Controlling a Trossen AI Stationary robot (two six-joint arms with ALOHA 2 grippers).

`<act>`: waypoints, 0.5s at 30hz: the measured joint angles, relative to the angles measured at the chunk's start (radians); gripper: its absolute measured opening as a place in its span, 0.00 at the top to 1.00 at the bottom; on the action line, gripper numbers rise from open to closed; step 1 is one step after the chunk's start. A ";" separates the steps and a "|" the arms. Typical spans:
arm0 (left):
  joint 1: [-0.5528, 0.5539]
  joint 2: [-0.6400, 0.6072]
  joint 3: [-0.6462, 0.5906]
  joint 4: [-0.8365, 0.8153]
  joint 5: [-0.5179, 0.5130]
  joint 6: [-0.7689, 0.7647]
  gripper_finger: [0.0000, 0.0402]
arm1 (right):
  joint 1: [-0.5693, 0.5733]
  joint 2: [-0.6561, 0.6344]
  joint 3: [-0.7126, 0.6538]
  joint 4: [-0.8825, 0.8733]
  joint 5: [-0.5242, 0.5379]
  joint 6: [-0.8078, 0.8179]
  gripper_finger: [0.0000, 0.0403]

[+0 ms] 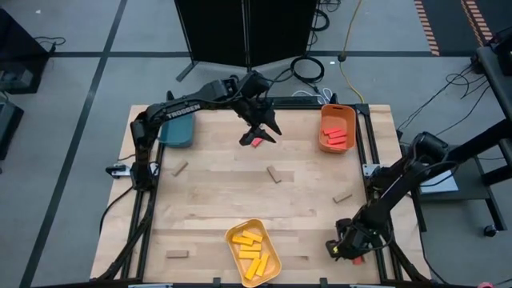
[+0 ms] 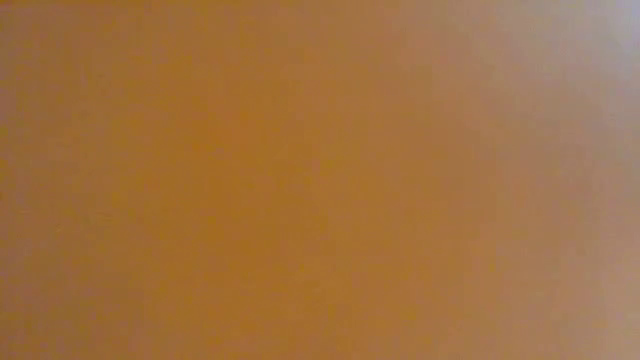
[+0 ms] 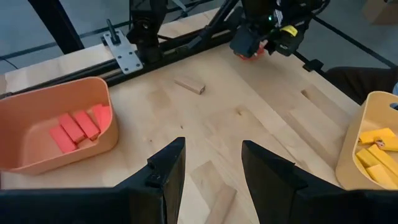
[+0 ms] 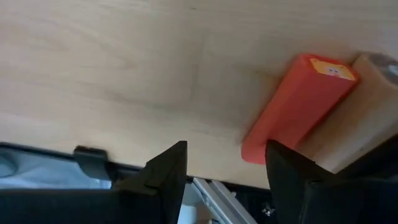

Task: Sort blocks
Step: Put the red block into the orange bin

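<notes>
four tan blocks (image 1: 274, 174) loose on desk (image 1: 224, 208), red blocks (image 1: 338, 134) in orange tray (image 1: 323, 144), yellow blocks (image 1: 250, 250) in yellow tray (image 1: 272, 268), left hand (image 3: 211, 152) fingers apart near one red block (image 1: 256, 142), right hand (image 4: 224, 155) fingers apart beside another red block (image 4: 298, 106), TROSSEN on left arm (image 1: 182, 106)

Red blocks (image 1: 338, 134) lie in the orange tray, yellow blocks (image 1: 251, 252) fill the yellow tray. Tan blocks (image 1: 274, 174) lie scattered flat on the worktop. One red block (image 4: 298, 106) lies at the worktop's edge, touching a tan one.
</notes>
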 joint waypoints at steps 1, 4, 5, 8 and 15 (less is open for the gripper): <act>0.000 0.000 0.000 0.001 0.000 0.000 0.62 | 0.003 0.010 0.000 0.008 -0.004 0.000 0.60; 0.000 0.000 0.000 0.000 0.000 0.000 0.62 | 0.011 0.021 0.000 0.029 -0.010 0.001 0.60; 0.000 0.000 0.000 0.000 0.000 0.000 0.62 | 0.013 0.022 0.000 0.038 -0.009 0.001 0.60; 0.000 0.000 0.000 0.000 0.000 -0.001 0.62 | 0.015 0.014 0.006 0.035 -0.002 0.002 0.60; 0.000 0.000 0.000 0.011 0.000 -0.007 0.62 | 0.017 -0.001 0.025 0.010 -0.008 -0.005 0.60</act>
